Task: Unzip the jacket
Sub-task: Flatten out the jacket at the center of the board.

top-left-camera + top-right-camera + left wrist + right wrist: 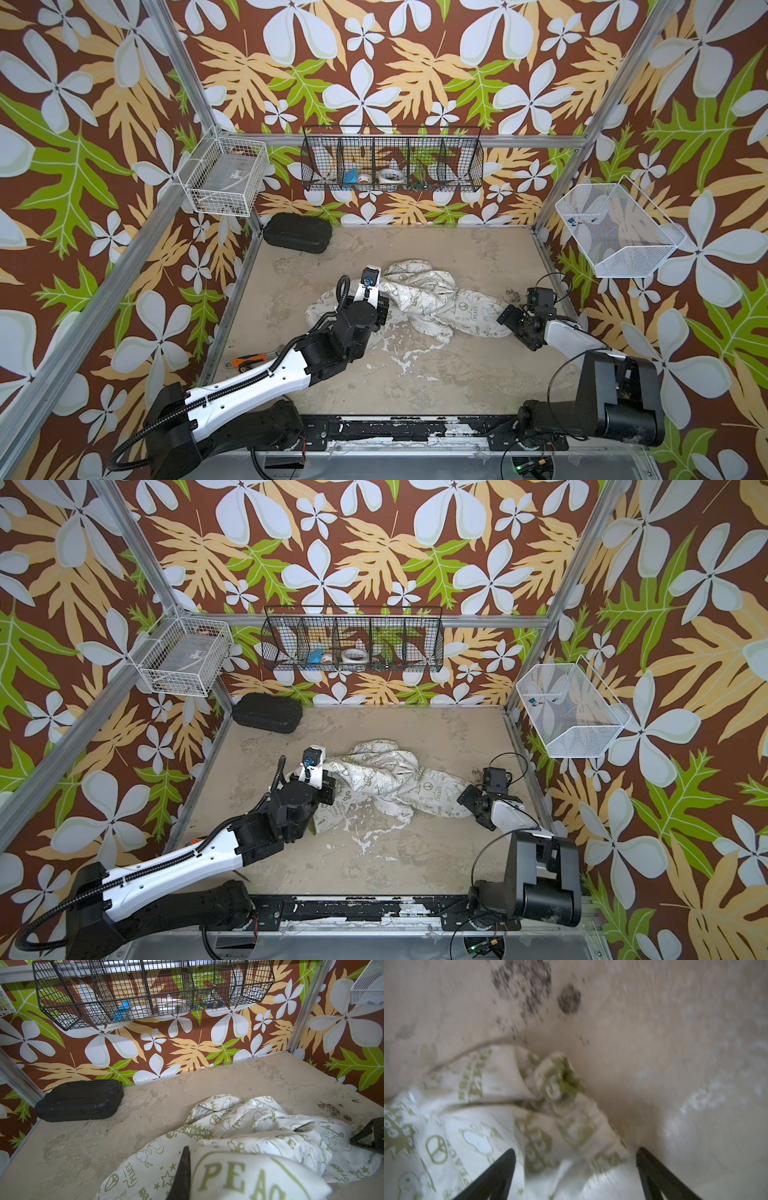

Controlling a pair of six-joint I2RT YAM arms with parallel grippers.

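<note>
The jacket lies crumpled near the middle of the table, between the two arms. In both top views you get only a heap of folds. You cannot tell front from back, nor whether the zip is done up.

Left gripper: in the top views its own wrist covers the tips. From the left wrist view you see just one dark finger, cut off by the frame edge and pressed against a raised bulge of cloth printed "PEA". The rest of the word runs out of frame, and the other finger is hidden behind the bulge. The claw is together, clamped on the jacket at the end of the heap nearest the left arm.

Right gripper: the claw stands wide apart at the sleeve end. The sleeve lies between the fingers and the cuff is out ahead of them. That view is blurred, so you cannot tell whether either finger touches cloth. Olive green shows in the cuff's mouth.

A dark speckled stain marks the table beyond the cuff.

An orange-handled tool sits at the table's left edge, half under the left arm, and you cannot make out its kind.

A black case lies in the far left corner, well apart from the jacket
</note>
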